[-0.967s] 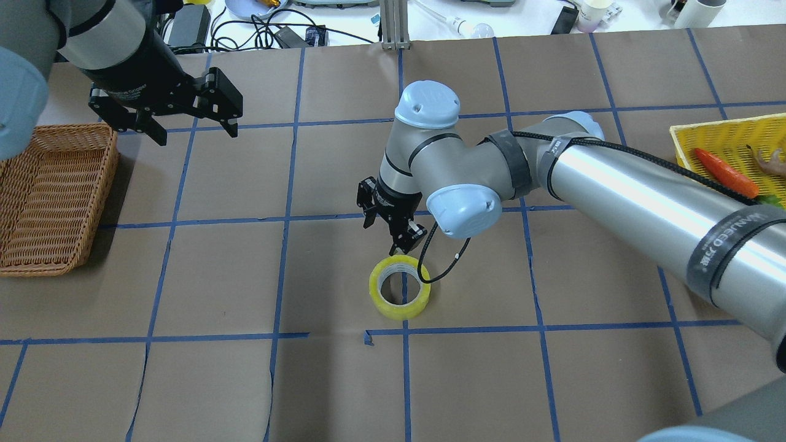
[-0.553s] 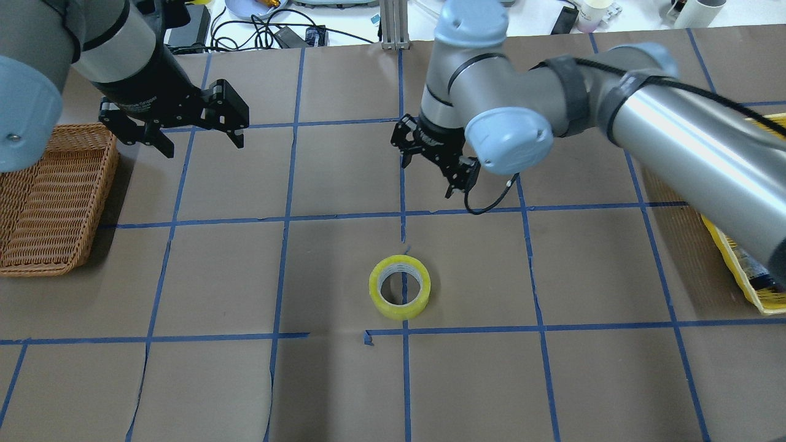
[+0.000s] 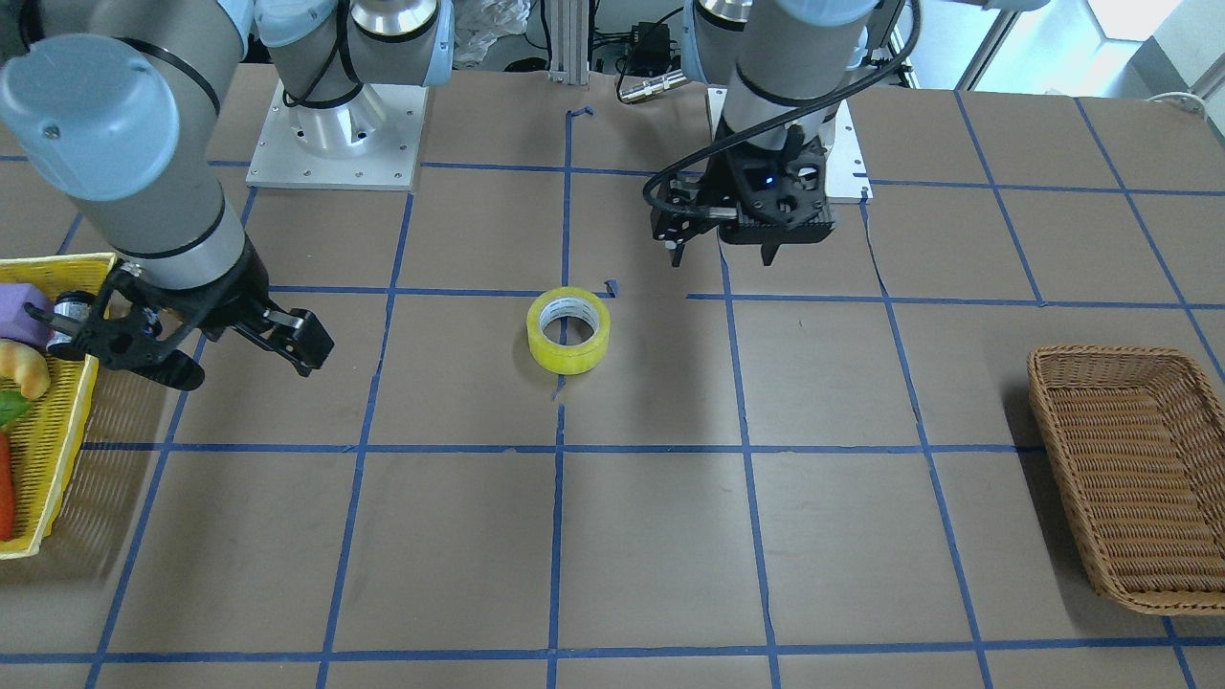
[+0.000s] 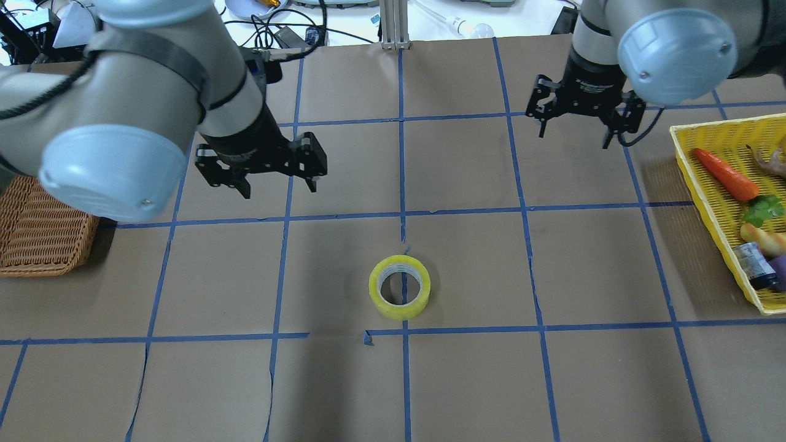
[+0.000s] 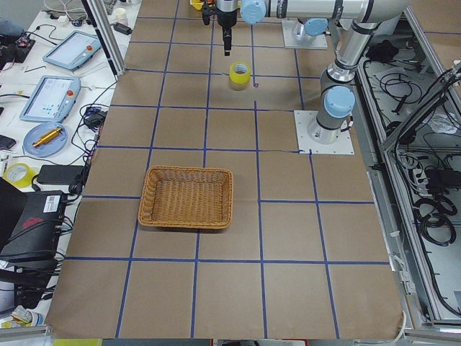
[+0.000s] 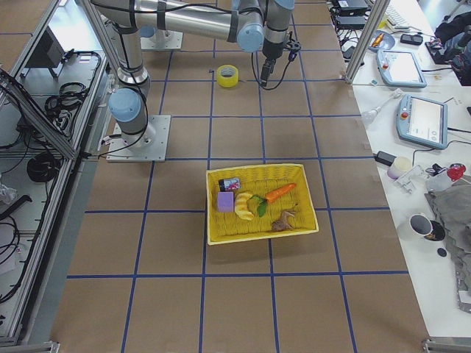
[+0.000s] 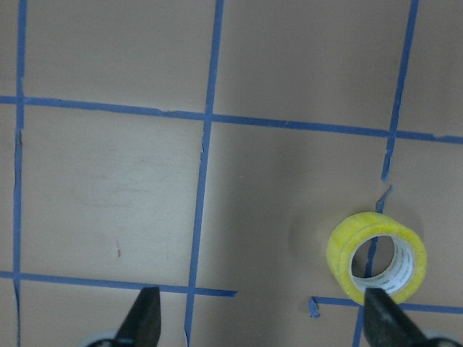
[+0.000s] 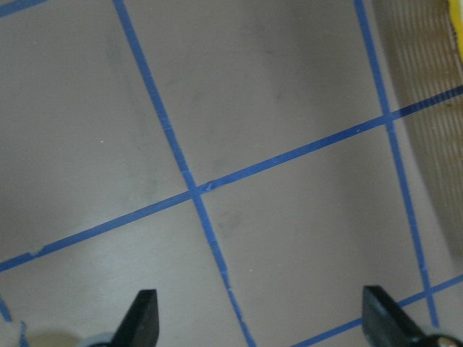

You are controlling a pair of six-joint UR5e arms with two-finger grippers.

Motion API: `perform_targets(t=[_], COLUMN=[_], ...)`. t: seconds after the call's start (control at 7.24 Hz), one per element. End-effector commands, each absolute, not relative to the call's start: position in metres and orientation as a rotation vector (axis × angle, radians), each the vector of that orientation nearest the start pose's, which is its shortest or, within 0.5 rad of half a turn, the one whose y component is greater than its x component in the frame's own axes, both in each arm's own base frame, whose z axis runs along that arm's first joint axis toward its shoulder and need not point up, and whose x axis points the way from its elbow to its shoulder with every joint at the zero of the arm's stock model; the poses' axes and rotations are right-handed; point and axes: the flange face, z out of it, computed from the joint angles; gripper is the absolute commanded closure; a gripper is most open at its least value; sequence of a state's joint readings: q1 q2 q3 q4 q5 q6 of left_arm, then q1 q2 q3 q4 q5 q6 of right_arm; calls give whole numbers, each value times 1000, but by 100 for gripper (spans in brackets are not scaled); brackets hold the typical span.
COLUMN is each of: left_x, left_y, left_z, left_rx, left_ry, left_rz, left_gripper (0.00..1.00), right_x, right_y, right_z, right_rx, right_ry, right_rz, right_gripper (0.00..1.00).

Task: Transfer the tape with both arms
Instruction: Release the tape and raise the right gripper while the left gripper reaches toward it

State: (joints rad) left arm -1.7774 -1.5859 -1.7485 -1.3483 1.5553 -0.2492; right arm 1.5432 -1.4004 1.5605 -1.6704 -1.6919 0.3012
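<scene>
- Overhead exterior view: the tape (image 4: 399, 287) lies flat on the brown table (image 4: 466, 380), hole up, on a blue grid line near the middle, with nothing touching it.
- Left gripper (image 4: 279, 187) hovers at about 10 o'clock from the tape, well apart from it, jaws spread wide and holding nothing.
- Right gripper (image 4: 575, 136) hangs at about 2 o'clock from the tape, farther off, jaws also wide apart and empty.
- Wicker basket (image 4: 37, 233) sits at 9 o'clock from the tape at the picture's edge; a yellow basket (image 4: 706, 178) with toy food sits at roughly 3 o'clock.
- Left wrist-mounted view: the tape shows at 4 o'clock in the picture, just above one of the two black fingertips (image 7: 145, 318).
- Right wrist-mounted view: only table between the spread fingertips.
</scene>
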Motion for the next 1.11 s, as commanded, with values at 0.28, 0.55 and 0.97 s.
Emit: perform_targets(t=[0.28,0.55,0.97], left_x=[-307,-314,-321], left_y=[-399,-410,-423], left_z=[275,238,209], left_rx=[-125,-120,-123], left_ry=[3113,3100,3120], left_rz=[132,166,109], left_gripper=[0,0,13], right_x=[101,101,101], right_y=[-528,-529,-530], right_z=[441,440,439], right_rx=[127,123,120], right_ry=[3248,3246,3246], right_rz=[132,127,122], right_gripper=[0,0,0])
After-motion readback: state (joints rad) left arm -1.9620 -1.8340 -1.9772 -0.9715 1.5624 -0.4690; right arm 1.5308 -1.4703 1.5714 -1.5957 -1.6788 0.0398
